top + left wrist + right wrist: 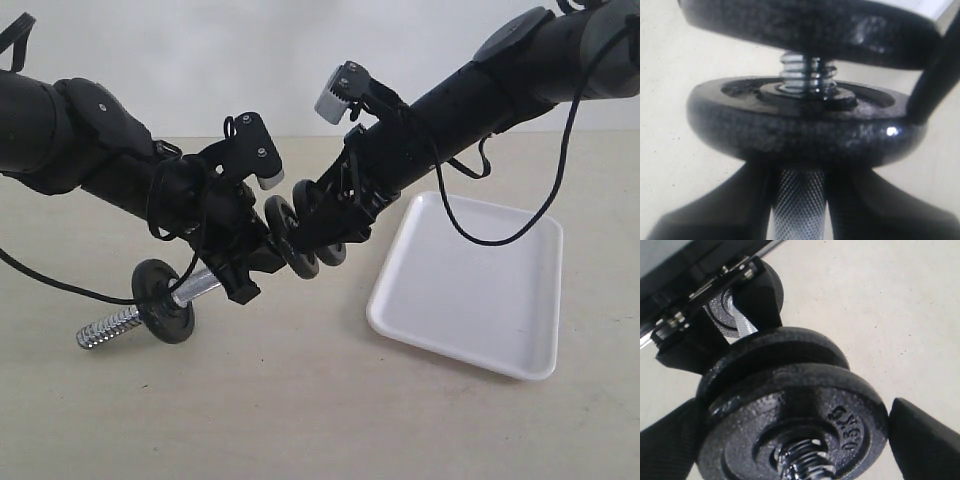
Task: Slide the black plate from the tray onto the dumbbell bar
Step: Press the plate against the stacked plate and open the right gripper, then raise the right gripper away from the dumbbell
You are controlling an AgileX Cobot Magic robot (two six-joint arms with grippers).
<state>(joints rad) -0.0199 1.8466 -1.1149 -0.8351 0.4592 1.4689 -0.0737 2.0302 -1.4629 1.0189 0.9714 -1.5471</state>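
Chrome dumbbell bar [108, 327] slants up from lower left, three discs [165, 300] aboard; left gripper [238, 282] clamps its knurled middle, right gripper's [795, 440] wide-set jaws clasp the black plate [840, 405]; one tray [470, 290].

Colours and finishes: dumbbell set on a desk.
Black plate [790, 405]: matte black, pebbled surface, raised "0.5KG" lettering in the same black. Dumbbell bar [108, 327]: bright chrome, cross-hatched knurling along the middle, ridged thread at the ends. Tray [470, 290]: glossy plain white. Desk [300, 420]: pale beige with faint dark specks. Left hand [799, 210] and right hand [795, 440]: black.
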